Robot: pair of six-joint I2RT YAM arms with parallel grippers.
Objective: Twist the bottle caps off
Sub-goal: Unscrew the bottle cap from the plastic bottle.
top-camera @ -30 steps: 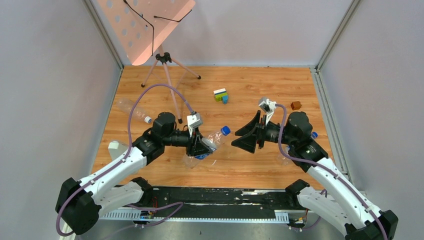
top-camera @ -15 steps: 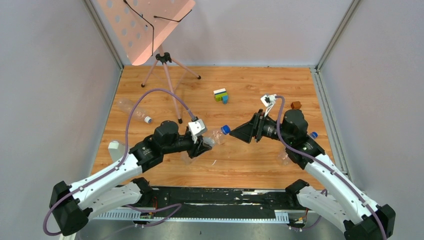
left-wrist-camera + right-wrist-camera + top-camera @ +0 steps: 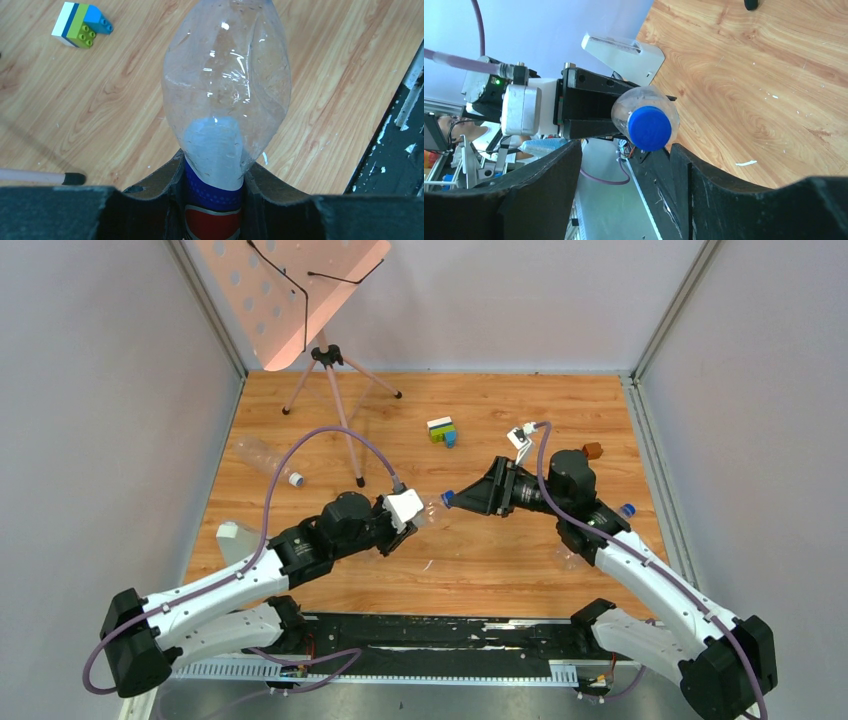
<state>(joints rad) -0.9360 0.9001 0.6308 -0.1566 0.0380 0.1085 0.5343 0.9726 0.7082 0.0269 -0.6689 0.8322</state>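
Overhead view of a wooden bench (image 3: 500, 560). At centre frame, the left claw (image 3: 408, 515) is clenched on the labelled middle of a clear, crumpled bottle (image 3: 227, 95). It holds the bottle off the bench, neck pointing toward the right of the frame. The right claw (image 3: 624, 147) is spread, with one finger on each side of the blue cap (image 3: 650, 128), apparently not touching it.

Risks: the cap sits nearer one finger than the other, so closing could knock it sideways or catch only its edge and slip. The thin plastic could also twist or crush inside the left claw once turning starts.

The label (image 3: 212, 195) shows a dotted blue band above red; no writing is readable.
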